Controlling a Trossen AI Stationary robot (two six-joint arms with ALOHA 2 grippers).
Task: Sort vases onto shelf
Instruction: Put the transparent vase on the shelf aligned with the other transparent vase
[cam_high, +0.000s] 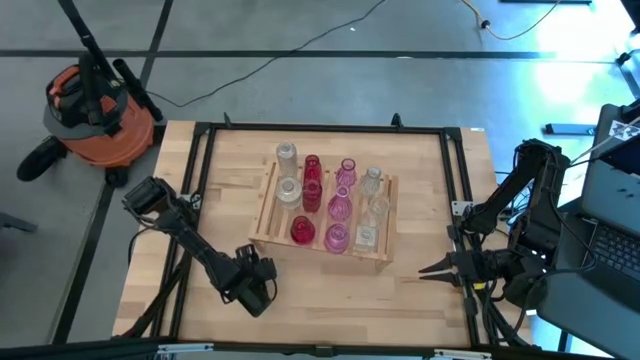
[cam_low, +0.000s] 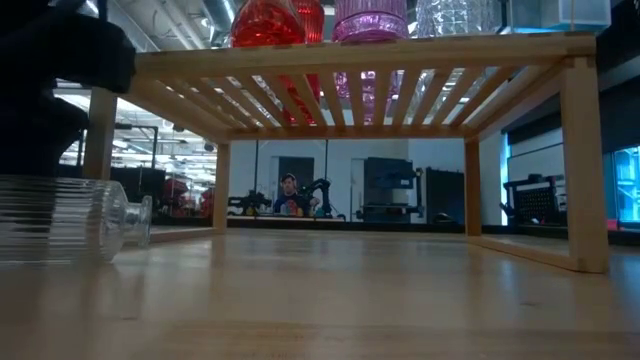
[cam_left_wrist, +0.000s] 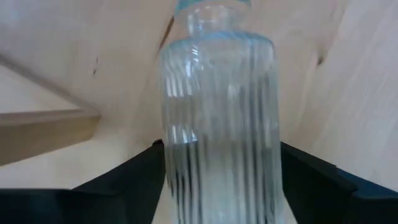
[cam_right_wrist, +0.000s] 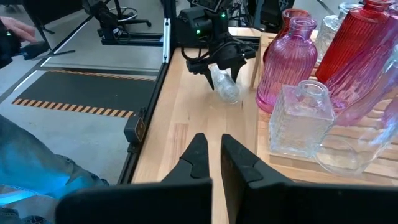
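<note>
A clear ribbed vase (cam_left_wrist: 217, 118) lies on its side on the table (cam_high: 420, 310), just off the front left corner of the shelf (cam_high: 320, 252). Its neck (cam_low: 135, 218) points toward the shelf. My left gripper (cam_right_wrist: 222, 62) stands over it with one finger on each side of its body. Several clear, pink and red vases (cam_high: 337, 238) stand upright on the shelf's slats. My right gripper (cam_high: 430, 270) waits shut above the table's right edge, with nothing between its fingers. My left gripper has the clear vase's ribbed body (cam_left_wrist: 180, 180) between its two fingers (cam_left_wrist: 134, 174), one on each side, and they look to meet the glass. The fingers come steeply from above. The vase lies on its side with its body on the table (cam_low: 60, 222).
Black frame rails (cam_high: 200, 150) run along the table's edges. An orange shop vacuum (cam_high: 95, 115) stands on the floor at the far left. A laptop (cam_high: 610, 240) sits to the right. A person (cam_low: 288, 195) sits far off in the room.
</note>
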